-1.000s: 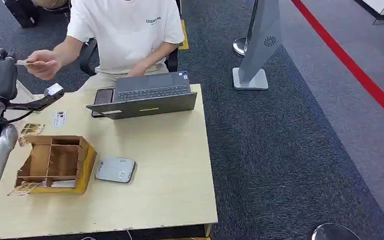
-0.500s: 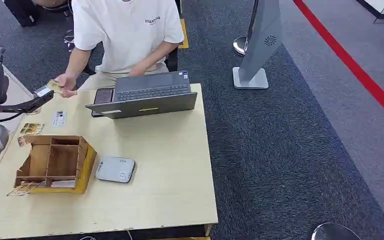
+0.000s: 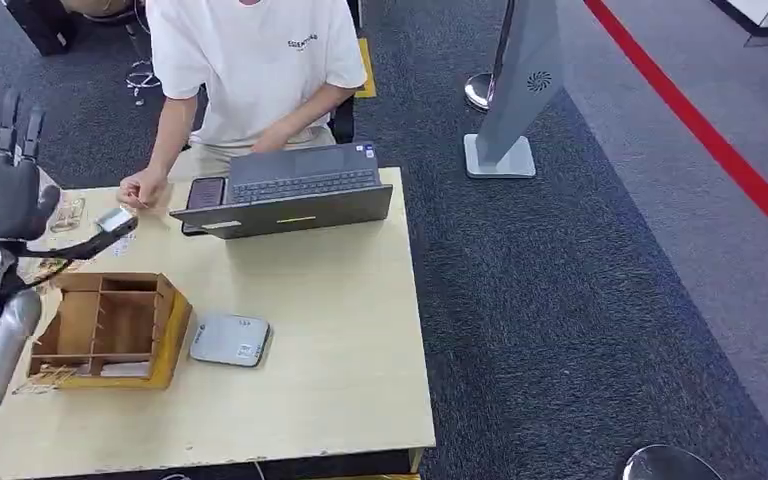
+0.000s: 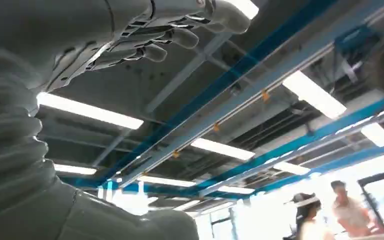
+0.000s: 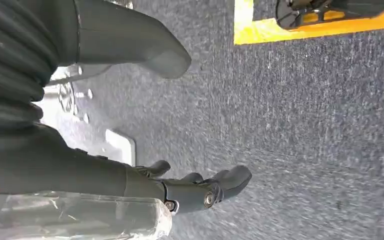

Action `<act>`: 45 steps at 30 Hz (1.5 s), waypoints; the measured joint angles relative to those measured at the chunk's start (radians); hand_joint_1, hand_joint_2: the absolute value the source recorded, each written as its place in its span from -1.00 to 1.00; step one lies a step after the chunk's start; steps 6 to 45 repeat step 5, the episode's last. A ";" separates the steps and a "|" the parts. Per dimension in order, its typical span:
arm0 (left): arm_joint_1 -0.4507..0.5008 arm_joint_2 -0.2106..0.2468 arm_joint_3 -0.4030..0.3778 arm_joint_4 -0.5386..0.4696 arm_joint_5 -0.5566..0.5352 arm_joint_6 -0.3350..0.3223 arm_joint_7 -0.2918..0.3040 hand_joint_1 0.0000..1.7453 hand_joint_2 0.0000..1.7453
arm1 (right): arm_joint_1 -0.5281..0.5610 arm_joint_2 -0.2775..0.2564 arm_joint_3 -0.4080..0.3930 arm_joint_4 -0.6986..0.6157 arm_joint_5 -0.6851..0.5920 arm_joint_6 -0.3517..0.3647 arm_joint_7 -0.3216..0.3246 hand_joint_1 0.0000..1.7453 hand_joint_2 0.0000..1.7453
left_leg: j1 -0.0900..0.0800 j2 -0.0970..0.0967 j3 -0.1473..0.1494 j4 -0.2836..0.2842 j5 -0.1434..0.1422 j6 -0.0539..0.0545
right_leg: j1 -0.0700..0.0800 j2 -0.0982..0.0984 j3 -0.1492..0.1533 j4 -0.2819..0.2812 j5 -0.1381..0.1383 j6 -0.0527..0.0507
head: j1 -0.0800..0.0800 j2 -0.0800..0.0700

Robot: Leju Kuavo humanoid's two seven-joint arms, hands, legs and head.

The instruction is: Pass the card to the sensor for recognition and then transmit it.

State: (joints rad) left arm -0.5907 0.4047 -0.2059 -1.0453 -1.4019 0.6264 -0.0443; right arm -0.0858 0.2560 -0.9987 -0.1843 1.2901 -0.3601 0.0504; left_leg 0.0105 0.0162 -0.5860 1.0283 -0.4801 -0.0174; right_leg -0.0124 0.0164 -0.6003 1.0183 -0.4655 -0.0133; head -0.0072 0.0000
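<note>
1. Head view shows the table (image 3: 340, 330) filling the lower left, with a person (image 3: 255, 60) seated behind it at 12 o'clock.
2. A laptop (image 3: 295, 190) stands at the table's far edge. A wooden box (image 3: 175, 335) sits at 9 o'clock.
3. The left hand (image 3: 0, 185) is raised at 10 o'clock with its fingers upright and spread, holding nothing. The right hand (image 5: 190, 192) hangs over carpet, loosely spread and empty.
4. The grey sensor (image 3: 231, 339) lies flat just beside the box, toward 3 o'clock.
5. The person's hand (image 3: 141, 188) rests closed on the table at 11 o'clock. I cannot tell whether the card is under it.
6. A card is probably light, thin, stiff and slippery. Pinching one short edge would leave its face free for the sensor.
</note>
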 joint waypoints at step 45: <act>0.572 -0.029 0.173 -0.547 0.121 0.063 -0.165 -1.00 1.00 | 0.009 0.002 -0.048 0.001 -0.074 -0.037 0.010 -1.00 1.00 | -0.002 0.021 0.011 -0.002 -0.014 0.001 | -0.002 0.021 0.004 -0.001 -0.007 0.000 | -0.001 0.000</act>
